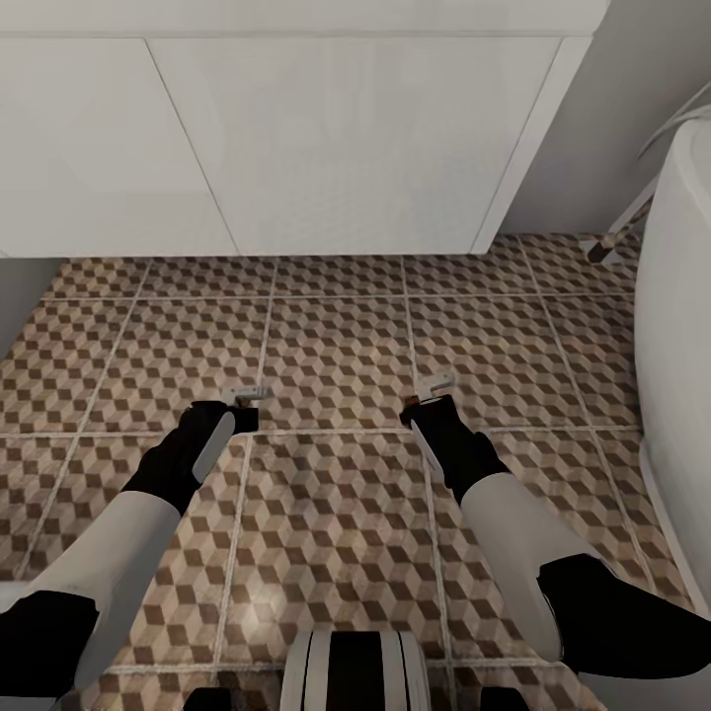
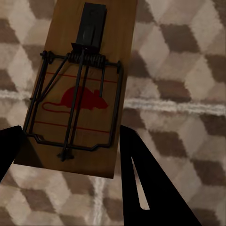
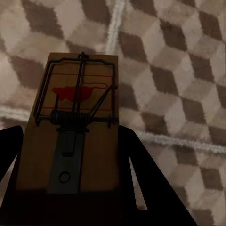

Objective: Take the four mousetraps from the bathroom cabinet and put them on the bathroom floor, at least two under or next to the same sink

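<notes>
My left gripper (image 1: 235, 407) is shut on a mousetrap (image 1: 244, 393), a brown wooden board with dark wire and a red mouse mark. The left wrist view shows that mousetrap (image 2: 82, 89) between the black fingers (image 2: 141, 174) of the left gripper (image 2: 70, 136), above the cube-patterned bathroom floor (image 2: 188, 70). My right gripper (image 1: 427, 400) is shut on a second mousetrap (image 1: 434, 382). In the right wrist view this mousetrap (image 3: 77, 136) sits in the right gripper (image 3: 70, 134). Both hang low over the floor (image 1: 336, 346), in front of the sink's white vanity (image 1: 296, 138). The cabinet is in view.
A white bathtub (image 1: 681, 296) stands along the right side, with a thin slanted pipe (image 1: 617, 229) beside it near the wall. My own base (image 1: 355, 671) shows at the near edge. Open tiled floor lies between the grippers and the vanity.
</notes>
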You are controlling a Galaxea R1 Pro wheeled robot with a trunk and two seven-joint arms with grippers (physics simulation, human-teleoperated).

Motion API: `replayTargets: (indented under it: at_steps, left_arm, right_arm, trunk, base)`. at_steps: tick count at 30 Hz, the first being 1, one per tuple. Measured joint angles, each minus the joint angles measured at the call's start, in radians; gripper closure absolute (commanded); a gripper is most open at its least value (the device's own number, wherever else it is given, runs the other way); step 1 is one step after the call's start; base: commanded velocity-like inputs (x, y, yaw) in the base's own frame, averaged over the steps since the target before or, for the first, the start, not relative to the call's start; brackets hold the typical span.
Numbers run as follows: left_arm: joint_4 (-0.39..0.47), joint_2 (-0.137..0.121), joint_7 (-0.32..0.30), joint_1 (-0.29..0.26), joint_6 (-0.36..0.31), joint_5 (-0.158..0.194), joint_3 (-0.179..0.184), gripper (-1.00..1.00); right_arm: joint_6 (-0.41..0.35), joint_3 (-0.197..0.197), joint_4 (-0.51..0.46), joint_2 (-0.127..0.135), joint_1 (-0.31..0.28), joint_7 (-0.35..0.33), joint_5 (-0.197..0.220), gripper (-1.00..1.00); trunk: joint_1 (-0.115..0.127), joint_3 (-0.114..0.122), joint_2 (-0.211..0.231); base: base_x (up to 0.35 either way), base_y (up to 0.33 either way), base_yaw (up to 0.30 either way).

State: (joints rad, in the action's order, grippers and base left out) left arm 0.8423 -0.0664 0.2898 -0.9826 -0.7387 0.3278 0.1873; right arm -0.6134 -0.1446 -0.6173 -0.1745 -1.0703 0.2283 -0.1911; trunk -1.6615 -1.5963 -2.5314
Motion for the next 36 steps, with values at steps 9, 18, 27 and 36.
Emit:
replayTargets:
  at_steps: [9,18,27,36]
  left_arm:
    - [0.0,0.002,0.0,0.0,0.0,0.0,0.0,1.0]
    - [0.0,0.002,0.0,0.0,0.0,0.0,0.0,1.0]
    - [0.117,0.001,0.001,0.0,-0.014,0.0,-0.002,1.0]
    - [0.351,-0.001,0.002,0.0,-0.244,0.0,-0.007,1.0]
  right_arm:
    - [0.0,0.0,0.0,0.0,0.0,0.0,0.0,1.0]
    - [0.0,-0.001,-0.003,0.0,0.0,0.0,0.0,1.0]
    - [-0.047,-0.002,-0.164,0.0,-0.002,0.006,-0.002,1.0]
    - [-0.078,-0.002,-0.193,0.0,-0.002,0.006,-0.002,1.0]
  trunk:
    - [-0.004,-0.035,-0.002]
    - [-0.008,-0.07,-0.004]
    - [-0.012,-0.104,-0.006]
    - [-0.016,-0.139,-0.008]
  base:
    - [0.0,0.0,0.0]
    - [0.0,0.0,0.0]
    - [0.0,0.0,0.0]
    - [0.0,0.0,0.0]
